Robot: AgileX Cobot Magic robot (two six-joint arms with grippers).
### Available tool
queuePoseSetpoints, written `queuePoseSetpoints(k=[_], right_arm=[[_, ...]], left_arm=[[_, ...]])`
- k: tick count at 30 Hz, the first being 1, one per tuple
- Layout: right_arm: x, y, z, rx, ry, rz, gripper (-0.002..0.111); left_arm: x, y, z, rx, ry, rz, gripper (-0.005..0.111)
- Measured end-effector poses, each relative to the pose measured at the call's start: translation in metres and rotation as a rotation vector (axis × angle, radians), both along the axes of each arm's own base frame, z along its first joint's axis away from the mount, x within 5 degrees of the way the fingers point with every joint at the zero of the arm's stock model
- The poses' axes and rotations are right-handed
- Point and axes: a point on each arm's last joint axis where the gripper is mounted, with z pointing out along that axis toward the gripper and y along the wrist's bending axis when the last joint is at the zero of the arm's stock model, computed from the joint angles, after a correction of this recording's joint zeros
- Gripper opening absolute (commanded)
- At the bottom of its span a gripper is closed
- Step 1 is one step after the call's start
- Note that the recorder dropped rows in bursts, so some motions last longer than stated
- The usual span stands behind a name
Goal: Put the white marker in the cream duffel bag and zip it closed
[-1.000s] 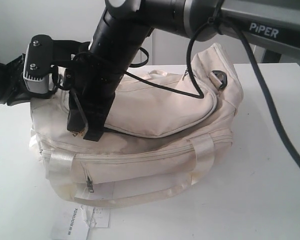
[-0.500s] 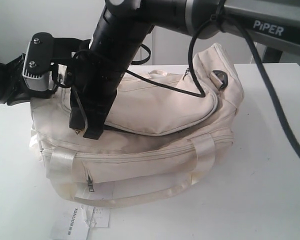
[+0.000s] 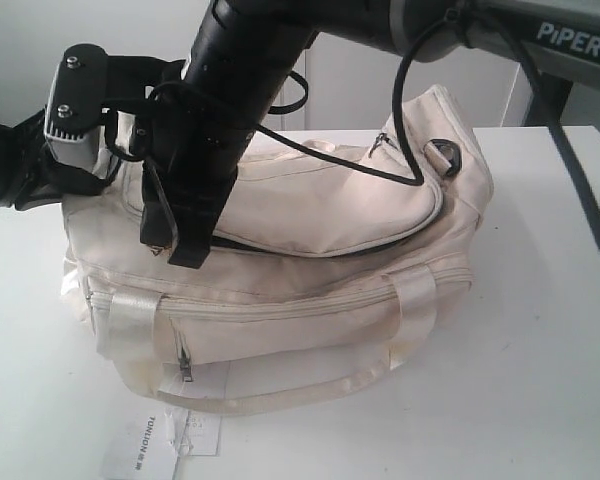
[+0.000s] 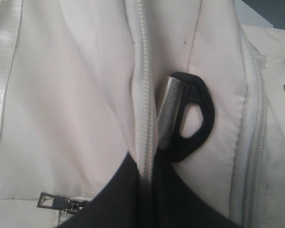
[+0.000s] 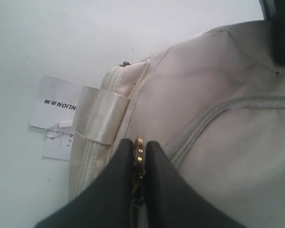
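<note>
The cream duffel bag (image 3: 310,300) lies on its side on the white table, its top flap bulging upward. My right gripper (image 3: 177,248) reaches across to the bag's left end. In the right wrist view that gripper (image 5: 139,151) is shut on a small gold zipper pull (image 5: 139,144) of the top zipper. At the bag's left end, my left gripper (image 4: 145,173) is shut on a fold of the bag's zipper tape (image 4: 143,109), beside a black D-ring (image 4: 199,118). The white marker is out of view.
A white paper hangtag (image 3: 160,440) lies on the table (image 3: 540,380) in front of the bag. A satin strap handle (image 3: 400,310) runs over the front pocket. The right arm (image 3: 250,60) and its cable (image 3: 400,120) hang over the bag.
The right gripper has shifted slightly up and to the right with the zipper pull. The bag's top has risen and a dark gap shows under the flap. The left gripper keeps its hold.
</note>
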Motion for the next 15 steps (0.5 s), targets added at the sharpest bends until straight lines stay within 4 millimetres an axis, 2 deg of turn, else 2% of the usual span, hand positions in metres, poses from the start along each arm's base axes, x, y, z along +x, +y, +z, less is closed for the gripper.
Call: queuePoseSetpoints(k=[15], right_arm=[[0.0022,-0.0032,-0.0013,-0.036,-0.008,-0.041,0.0]], left_arm=[[-0.0009,0.0075,0.0001,-0.001,-0.001,0.012,0.0]])
